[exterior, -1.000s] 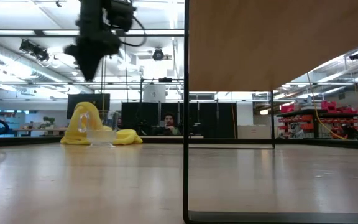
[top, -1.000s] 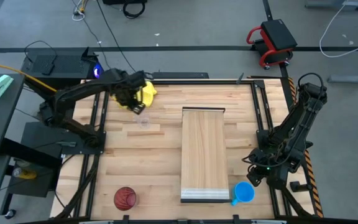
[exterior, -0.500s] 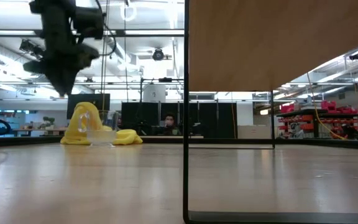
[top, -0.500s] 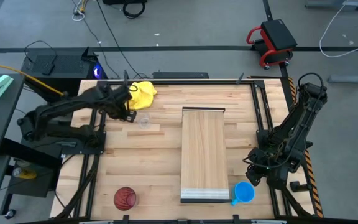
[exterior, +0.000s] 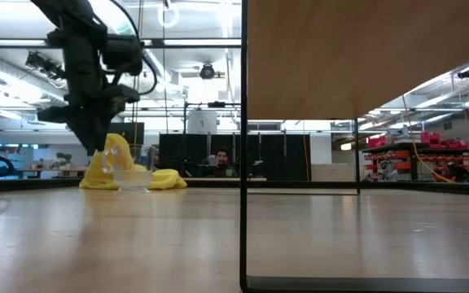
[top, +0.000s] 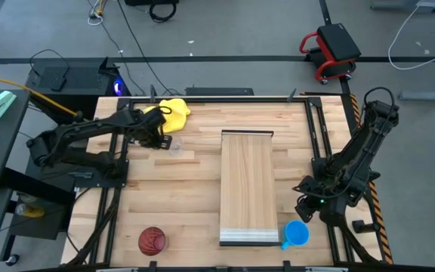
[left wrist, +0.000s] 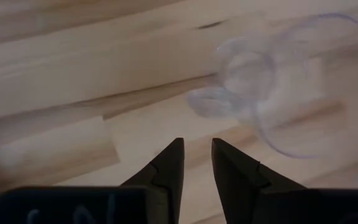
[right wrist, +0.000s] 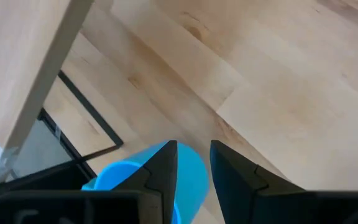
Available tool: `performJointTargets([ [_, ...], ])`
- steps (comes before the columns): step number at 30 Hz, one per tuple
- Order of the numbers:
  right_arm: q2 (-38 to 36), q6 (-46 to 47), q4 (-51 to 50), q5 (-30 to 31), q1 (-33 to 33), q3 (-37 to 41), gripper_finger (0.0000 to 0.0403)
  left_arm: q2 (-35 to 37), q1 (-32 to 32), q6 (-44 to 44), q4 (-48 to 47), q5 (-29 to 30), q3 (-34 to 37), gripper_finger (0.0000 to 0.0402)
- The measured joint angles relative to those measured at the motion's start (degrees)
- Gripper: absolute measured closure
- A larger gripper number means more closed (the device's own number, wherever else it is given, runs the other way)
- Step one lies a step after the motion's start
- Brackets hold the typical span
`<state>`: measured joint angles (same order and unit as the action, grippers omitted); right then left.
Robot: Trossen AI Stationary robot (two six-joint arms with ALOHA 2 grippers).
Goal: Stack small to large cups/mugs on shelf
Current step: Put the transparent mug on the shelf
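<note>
left arm poised at clear cup, nothing yet on shelf

the left gripper (top: 159,139) hung just beside the clear cup (top: 175,147), which stood on the table (top: 180,196) near the yellow cloth (top: 174,113). its fingers (left wrist: 169,171) were apart by a narrow gap with nothing between them, the cup lying ahead, suggesting a line-up for a grasp.

the right gripper (top: 306,209) waited just above the blue mug (top: 297,233), beside the shelf (top: 248,185); its fingers (right wrist: 163,168) stood slightly apart, holding nothing. the red cup (top: 152,241) sat well apart at the table's near left corner.

the clear cup's rim was hard to trace against the wood. in the right wrist view the mug (right wrist: 145,177) was partly covered, its handle unseen. the low view showed neither mug nor red cup.
</note>
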<state>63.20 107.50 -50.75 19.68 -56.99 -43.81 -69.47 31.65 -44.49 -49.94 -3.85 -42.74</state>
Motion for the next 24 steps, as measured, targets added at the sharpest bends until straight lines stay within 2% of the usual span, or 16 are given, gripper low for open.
performJointTargets([
  [7,0.0,-0.3,1.4,0.0,0.4,0.0,0.03,-3.7,2.0,1.7,2.0,-0.3,0.0,0.0313],
  [14,0.0,-1.0,1.3,0.0,1.4,0.0,0.03,-6.8,1.5,1.5,10.8,-6.7,-0.1,0.0316],
  [24,0.0,-4.2,1.3,0.0,4.3,0.0,0.03,-10.6,-0.9,0.2,16.6,-10.5,-0.1,0.0323],
])
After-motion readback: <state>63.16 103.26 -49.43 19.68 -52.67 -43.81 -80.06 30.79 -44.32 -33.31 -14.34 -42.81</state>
